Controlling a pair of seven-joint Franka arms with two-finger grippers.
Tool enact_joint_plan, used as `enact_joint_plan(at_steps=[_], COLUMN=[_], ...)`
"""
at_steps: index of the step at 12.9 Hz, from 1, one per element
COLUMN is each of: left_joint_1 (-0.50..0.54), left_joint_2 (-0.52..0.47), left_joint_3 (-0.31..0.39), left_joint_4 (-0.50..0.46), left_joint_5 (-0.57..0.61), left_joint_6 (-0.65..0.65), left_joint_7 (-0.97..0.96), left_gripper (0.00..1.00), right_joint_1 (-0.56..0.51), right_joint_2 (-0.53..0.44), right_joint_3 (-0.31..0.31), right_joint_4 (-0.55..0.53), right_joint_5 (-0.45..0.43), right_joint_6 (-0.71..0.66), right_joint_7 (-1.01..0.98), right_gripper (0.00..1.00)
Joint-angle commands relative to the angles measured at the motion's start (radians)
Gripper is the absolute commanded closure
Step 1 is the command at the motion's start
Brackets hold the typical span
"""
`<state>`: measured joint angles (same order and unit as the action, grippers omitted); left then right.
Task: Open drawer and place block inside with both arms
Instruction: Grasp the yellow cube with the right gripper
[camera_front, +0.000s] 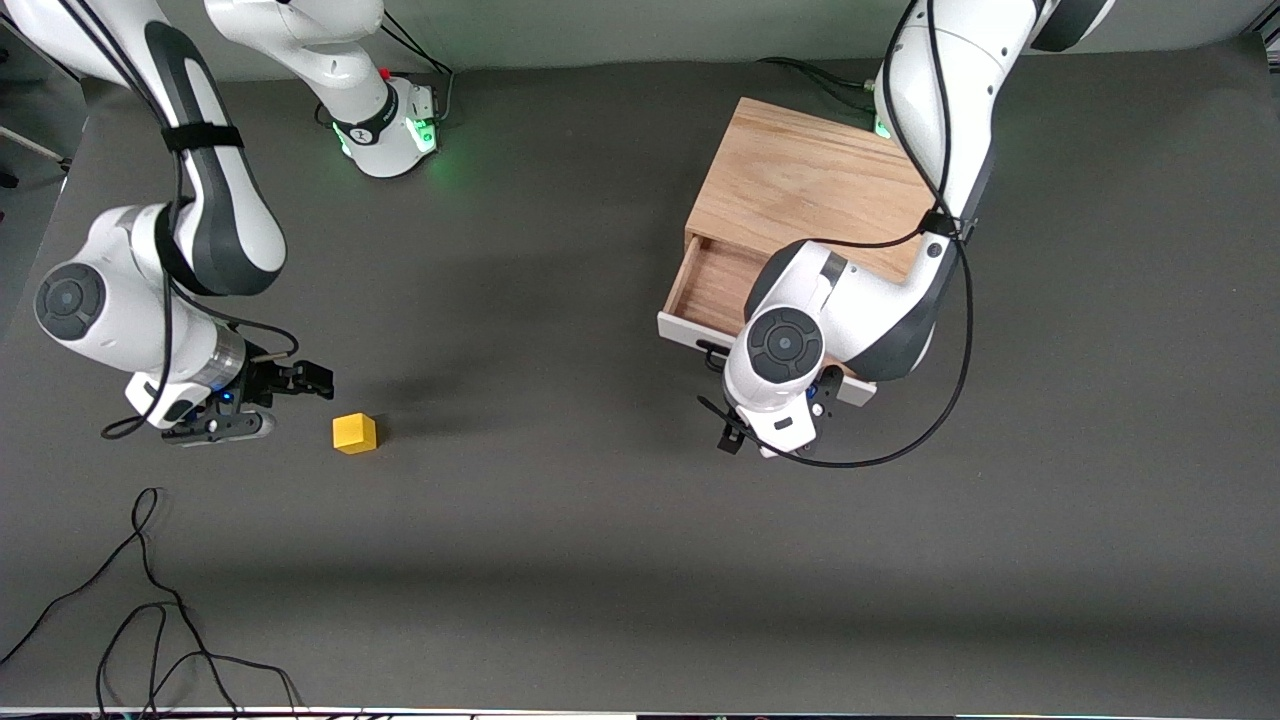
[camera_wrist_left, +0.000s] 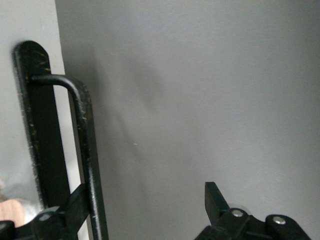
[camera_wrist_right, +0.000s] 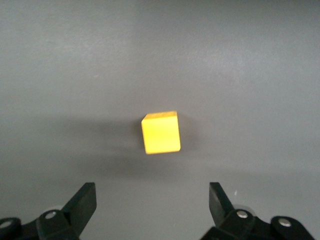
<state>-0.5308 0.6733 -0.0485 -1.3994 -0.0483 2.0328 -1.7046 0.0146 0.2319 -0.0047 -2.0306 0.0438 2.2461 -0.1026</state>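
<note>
The light oak cabinet (camera_front: 800, 185) stands toward the left arm's end of the table. Its drawer (camera_front: 715, 285) is pulled partly out, showing the wood interior. My left gripper (camera_front: 735, 425) is in front of the drawer's white front panel (camera_wrist_left: 10, 100). It is open (camera_wrist_left: 145, 205), with one finger against the black wire handle (camera_wrist_left: 85, 150) and the other out over the table. The yellow block (camera_front: 354, 433) lies on the table toward the right arm's end. My right gripper (camera_front: 315, 381) is open and empty beside it, and the block (camera_wrist_right: 161, 132) lies just ahead of the gripper (camera_wrist_right: 152, 200).
The table (camera_front: 560, 520) has a dark grey mat. Loose black cables (camera_front: 150, 600) lie near the front camera at the right arm's end. The right arm's base (camera_front: 390, 130) stands at the back, and a cable loops from the left arm's wrist (camera_front: 900, 450).
</note>
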Motion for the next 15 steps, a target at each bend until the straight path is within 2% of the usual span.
enact_joint_plan(at_steps=[1, 5, 8, 10, 11, 13, 15], left_joint_1=[-0.005, -0.005, -0.003, 0.003, 0.026, 0.084, 0.126], left_joint_2=[0.025, 0.025, 0.02, -0.007, -0.024, -0.107, -0.179], left_joint_3=[0.002, 0.004, 0.009, 0.047, 0.05, 0.044, 0.047], left_joint_4=[0.054, 0.075, 0.1, 0.137, 0.149, 0.151, 0.149], left_joint_5=[0.033, 0.044, 0.044, 0.047, 0.047, 0.035, 0.025], left_joint_6=[0.044, 0.073, 0.073, 0.046, 0.015, -0.081, -0.179], left_joint_7=[-0.001, -0.001, -0.001, 0.026, 0.098, 0.3, 0.432], left_gripper=[0.0, 0.0, 0.0, 0.0, 0.0, 0.0, 0.0], right_joint_1=[0.001, 0.008, 0.008, 0.011, 0.012, 0.013, 0.015], right_joint_2=[0.09, 0.181, 0.219, 0.247, 0.257, 0.262, 0.264], right_joint_3=[-0.001, -0.001, -0.001, -0.001, -0.001, -0.001, 0.0], right_joint_4=[-0.005, -0.028, -0.03, -0.03, -0.03, -0.028, -0.025], right_joint_5=[-0.018, -0.016, -0.018, -0.016, -0.018, -0.018, -0.016], right_joint_6=[0.125, 0.265, 0.291, 0.326, 0.329, 0.328, 0.323], right_joint_7=[-0.022, -0.022, -0.022, -0.022, -0.022, -0.022, -0.02], right_gripper=[0.0, 0.0, 0.0, 0.01, 0.07, 0.37, 0.62])
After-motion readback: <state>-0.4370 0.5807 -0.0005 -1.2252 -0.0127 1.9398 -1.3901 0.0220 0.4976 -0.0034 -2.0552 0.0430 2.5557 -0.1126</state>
